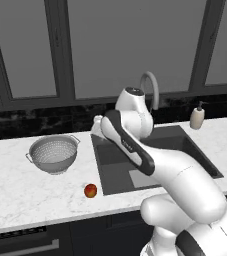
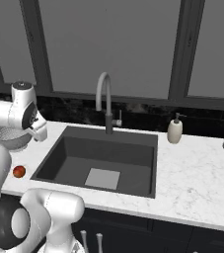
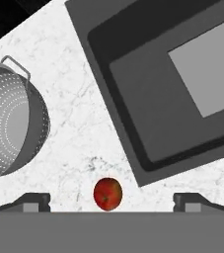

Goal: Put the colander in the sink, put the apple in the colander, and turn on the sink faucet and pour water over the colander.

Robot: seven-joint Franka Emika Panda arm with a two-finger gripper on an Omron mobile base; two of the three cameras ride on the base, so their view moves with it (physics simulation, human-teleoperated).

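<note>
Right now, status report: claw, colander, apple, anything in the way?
Claw open, empty, high over the counter. Colander upright on counter left of sink, apple loose at the sink's corner. Nothing in the way.

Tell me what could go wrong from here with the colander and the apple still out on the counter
1. The apple lies loose on the marble near the counter's front edge; a nudge from the open gripper could roll it off.
2. The colander is much wider than the finger gap, so a grasp would probably have to take the rim or a loop handle and might slip.
3. The task needs the colander in the sink first; the hand looks lined up over the apple instead.
</note>
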